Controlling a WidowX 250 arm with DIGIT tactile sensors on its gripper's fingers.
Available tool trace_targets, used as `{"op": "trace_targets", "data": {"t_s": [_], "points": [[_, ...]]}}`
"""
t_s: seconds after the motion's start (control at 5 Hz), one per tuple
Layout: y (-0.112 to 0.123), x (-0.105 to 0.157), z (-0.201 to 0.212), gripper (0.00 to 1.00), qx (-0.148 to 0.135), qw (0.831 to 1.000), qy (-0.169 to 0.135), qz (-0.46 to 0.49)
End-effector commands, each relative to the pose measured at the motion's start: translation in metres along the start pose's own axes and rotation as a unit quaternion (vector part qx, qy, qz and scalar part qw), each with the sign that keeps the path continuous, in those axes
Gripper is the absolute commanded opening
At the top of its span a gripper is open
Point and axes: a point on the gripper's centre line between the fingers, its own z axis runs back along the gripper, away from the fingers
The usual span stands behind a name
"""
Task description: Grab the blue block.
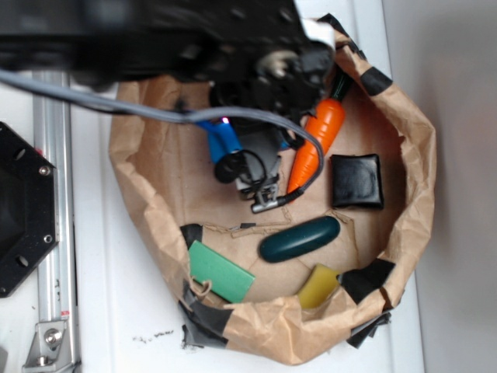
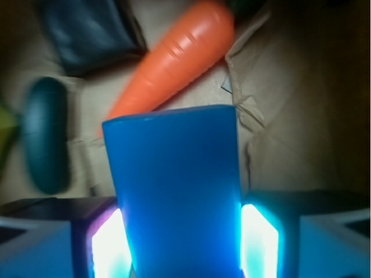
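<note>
The blue block (image 2: 177,191) fills the middle of the wrist view, standing between my two fingers. Both glowing finger pads (image 2: 107,246) lie against its long sides, so my gripper (image 2: 182,246) is shut on it. In the exterior view only a strip of the blue block (image 1: 223,140) shows under the black arm, at the back left of the paper bag's floor. My gripper (image 1: 227,151) is mostly hidden there by the arm and its grey cable.
An orange carrot (image 1: 318,144) lies just right of the block. A black square piece (image 1: 357,180), a dark teal oval (image 1: 300,238), a green block (image 1: 220,272) and a yellow piece (image 1: 318,286) share the bag. Crumpled paper walls (image 1: 415,194) ring everything.
</note>
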Motion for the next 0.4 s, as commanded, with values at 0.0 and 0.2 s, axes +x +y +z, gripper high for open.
{"op": "trace_targets", "data": {"t_s": [0.0, 0.2], "points": [[-0.0193, -0.0032, 0.0774, 0.0, 0.002, 0.999, -0.051, 0.002], [-0.0195, 0.0023, 0.0742, 0.0, 0.009, 0.999, -0.044, -0.003]]}}
